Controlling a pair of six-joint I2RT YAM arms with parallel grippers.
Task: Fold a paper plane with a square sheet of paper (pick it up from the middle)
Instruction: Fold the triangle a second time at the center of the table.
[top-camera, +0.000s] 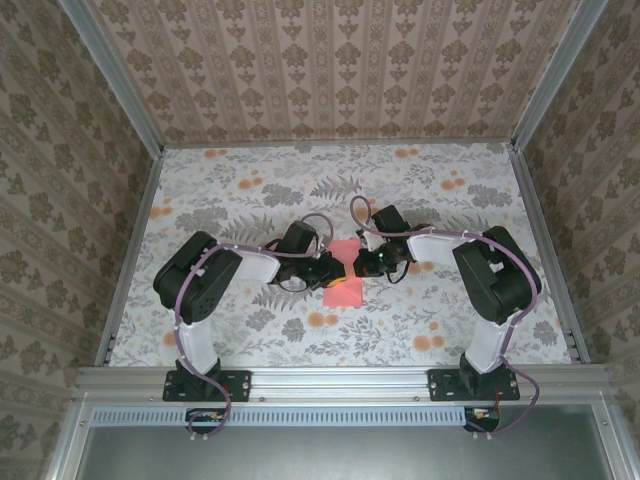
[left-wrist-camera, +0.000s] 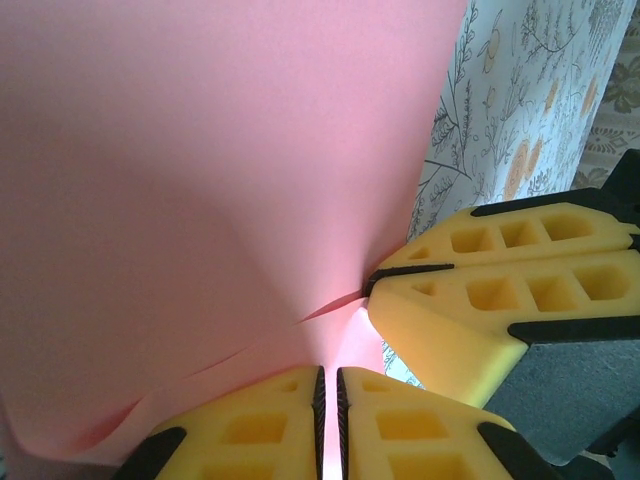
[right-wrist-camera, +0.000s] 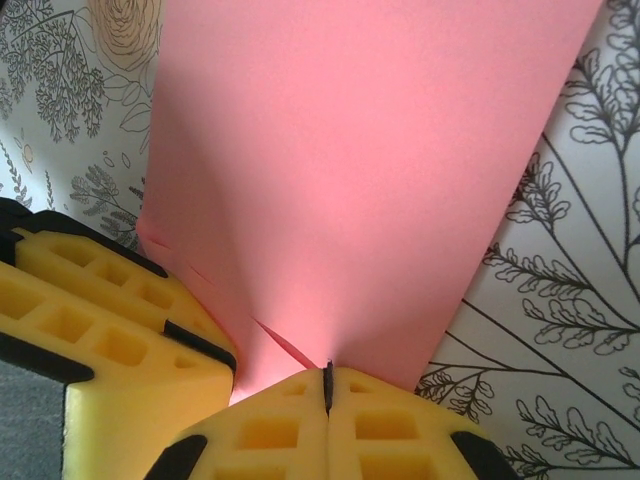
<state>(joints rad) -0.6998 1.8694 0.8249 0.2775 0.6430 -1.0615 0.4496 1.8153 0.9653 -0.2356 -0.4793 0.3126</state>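
The square sheet of paper (top-camera: 344, 288) is salmon pink and sits mid-table between both arms. It rises as a broad pink surface in the left wrist view (left-wrist-camera: 200, 180) and in the right wrist view (right-wrist-camera: 370, 160), with layered edges near the pinch points. My left gripper (top-camera: 328, 272) (left-wrist-camera: 330, 385) is slightly open at its lower edge, with pink showing in the thin slit between the yellow pads. My right gripper (top-camera: 363, 264) (right-wrist-camera: 327, 375) is shut on the same edge, close beside the left one. Each gripper's yellow fingers show in the other's view (left-wrist-camera: 500, 290) (right-wrist-camera: 90, 320). The paper plane is not made yet.
A flower-and-leaf print cloth covers the table (top-camera: 250, 190). Patterned walls (top-camera: 330, 70) enclose it at the back and on both sides. A metal rail (top-camera: 340, 380) carrying both arm bases runs along the near edge.
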